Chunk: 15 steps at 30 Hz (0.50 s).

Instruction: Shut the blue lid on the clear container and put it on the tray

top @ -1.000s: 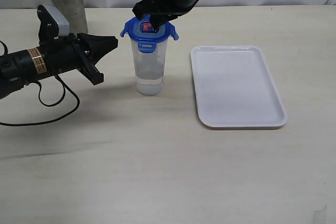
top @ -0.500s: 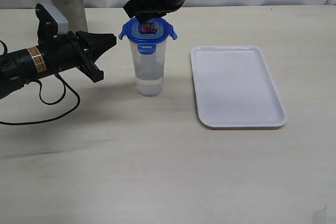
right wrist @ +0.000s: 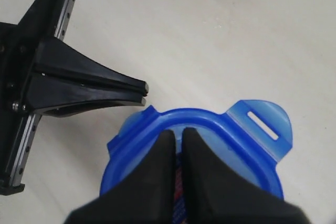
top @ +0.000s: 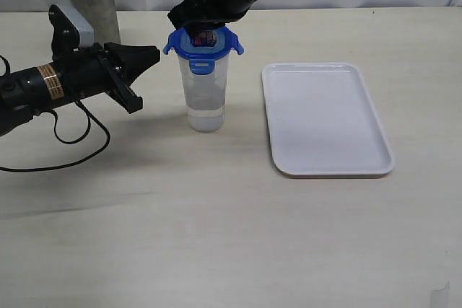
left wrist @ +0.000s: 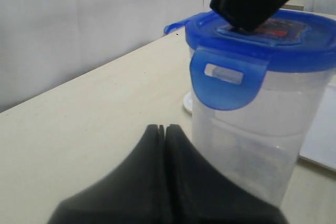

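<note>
The clear container (top: 204,95) stands upright on the table, left of the tray (top: 325,117). The blue lid (top: 203,42) sits on its rim with the tabs flared outward; the red sticker faces up. My right gripper (top: 196,25) is shut, its fingertips resting on the lid's top (right wrist: 210,124), with the right gripper (right wrist: 178,131) over the sticker. My left gripper (top: 157,55) is shut and empty, pointing at the container's upper left side from a short gap away. In the left wrist view the left gripper (left wrist: 164,128) is beside the container (left wrist: 252,150) under the lid (left wrist: 262,40).
A grey steel cup (top: 90,1) stands at the back left, behind the left arm. The left arm's cable (top: 72,142) loops on the table. The white tray holds nothing.
The right gripper has shifted slightly left and settled on the lid, which has nudged a little left on the rim. The left arm has barely moved.
</note>
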Each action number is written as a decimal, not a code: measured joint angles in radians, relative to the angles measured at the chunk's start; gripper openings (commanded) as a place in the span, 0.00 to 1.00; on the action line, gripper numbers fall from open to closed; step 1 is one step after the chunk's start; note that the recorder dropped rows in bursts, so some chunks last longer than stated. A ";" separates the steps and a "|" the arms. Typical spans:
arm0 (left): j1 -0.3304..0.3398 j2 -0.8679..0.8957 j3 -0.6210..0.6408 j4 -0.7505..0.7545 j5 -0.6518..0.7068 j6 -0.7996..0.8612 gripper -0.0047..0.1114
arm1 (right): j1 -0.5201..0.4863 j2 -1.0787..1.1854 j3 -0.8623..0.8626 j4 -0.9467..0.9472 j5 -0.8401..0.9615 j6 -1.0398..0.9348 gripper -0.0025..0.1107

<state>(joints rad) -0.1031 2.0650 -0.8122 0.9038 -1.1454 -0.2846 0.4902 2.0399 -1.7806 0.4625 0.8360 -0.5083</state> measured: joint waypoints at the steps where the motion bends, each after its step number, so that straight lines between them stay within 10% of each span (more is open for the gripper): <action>1: 0.000 0.000 0.000 -0.001 0.000 0.000 0.04 | 0.000 0.000 0.000 0.001 0.005 0.000 0.06; 10: 0.000 0.000 0.000 -0.002 0.000 0.000 0.11 | 0.000 0.000 0.000 0.002 0.005 0.002 0.06; 15: 0.020 0.000 0.000 0.033 -0.007 0.000 0.51 | 0.000 0.000 0.000 0.002 0.005 0.002 0.06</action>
<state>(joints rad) -0.0831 2.0650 -0.8122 0.9366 -1.1526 -0.2846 0.4902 2.0399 -1.7806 0.4648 0.8405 -0.5059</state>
